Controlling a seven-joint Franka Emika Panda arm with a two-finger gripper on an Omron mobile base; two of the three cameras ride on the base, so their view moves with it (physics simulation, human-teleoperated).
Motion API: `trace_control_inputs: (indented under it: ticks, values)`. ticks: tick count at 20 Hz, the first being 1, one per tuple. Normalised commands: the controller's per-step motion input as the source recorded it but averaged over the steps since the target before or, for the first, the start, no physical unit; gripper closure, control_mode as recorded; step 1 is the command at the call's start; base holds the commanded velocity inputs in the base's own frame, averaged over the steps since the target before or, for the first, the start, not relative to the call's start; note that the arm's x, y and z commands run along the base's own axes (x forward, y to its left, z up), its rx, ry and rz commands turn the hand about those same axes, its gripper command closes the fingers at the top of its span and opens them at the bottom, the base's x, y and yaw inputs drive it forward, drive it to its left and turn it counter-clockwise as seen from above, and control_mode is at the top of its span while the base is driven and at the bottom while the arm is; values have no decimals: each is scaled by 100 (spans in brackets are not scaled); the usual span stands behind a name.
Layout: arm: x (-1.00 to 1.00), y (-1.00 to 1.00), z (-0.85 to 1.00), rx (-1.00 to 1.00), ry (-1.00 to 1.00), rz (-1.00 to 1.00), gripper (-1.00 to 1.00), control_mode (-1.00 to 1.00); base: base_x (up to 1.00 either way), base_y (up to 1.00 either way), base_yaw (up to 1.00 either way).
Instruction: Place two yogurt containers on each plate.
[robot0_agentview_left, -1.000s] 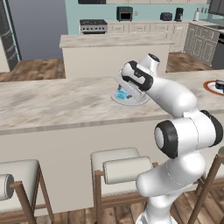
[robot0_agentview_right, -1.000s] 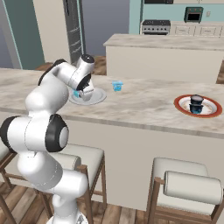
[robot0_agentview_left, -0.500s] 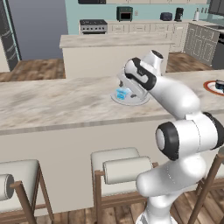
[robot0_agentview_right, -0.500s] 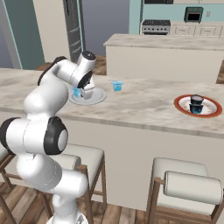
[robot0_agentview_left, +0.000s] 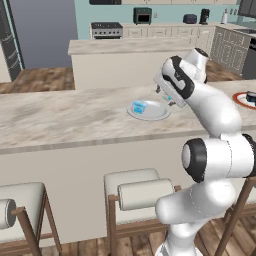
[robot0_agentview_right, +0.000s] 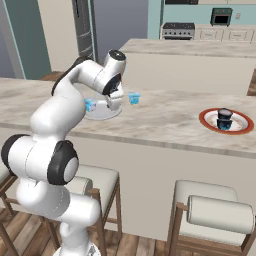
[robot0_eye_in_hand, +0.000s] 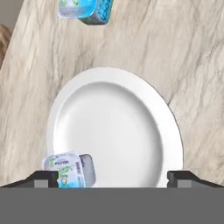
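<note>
Fingers (robot0_eye_in_hand: 47, 176) spread wide, released, empty above the pale plate (robot0_eye_in_hand: 113, 127); one light blue yogurt cup (robot0_eye_in_hand: 70, 169) sits on its left side, apparently dropped there. Second blue cup (robot0_eye_in_hand: 85, 9) waits on the table (robot0_eye_in_hand: 188, 57) just beyond the plate, likely next.

Nothing readable is showing up here: the light blue yogurt cup (robot0_eye_in_hand: 68, 170) on the white plate (robot0_eye_in_hand: 118, 127) is carrying a printed label (green and blue marks, too blurred to make out), and the second blue cup (robot0_eye_in_hand: 85, 9) on the tabletop (robot0_eye_in_hand: 175, 52) likewise.
</note>
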Motion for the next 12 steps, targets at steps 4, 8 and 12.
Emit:
trace_control_inputs:
  ticks: [4,8,12]
  values:
    - [1,-96,12,-1,12,0,-100,-100,0,0,0]
    - [12,-81,18,-5,8,0,-100,-100,0,0,0]
    - [48,-59,5,-8,15,0,-100,-100,0,0,0]
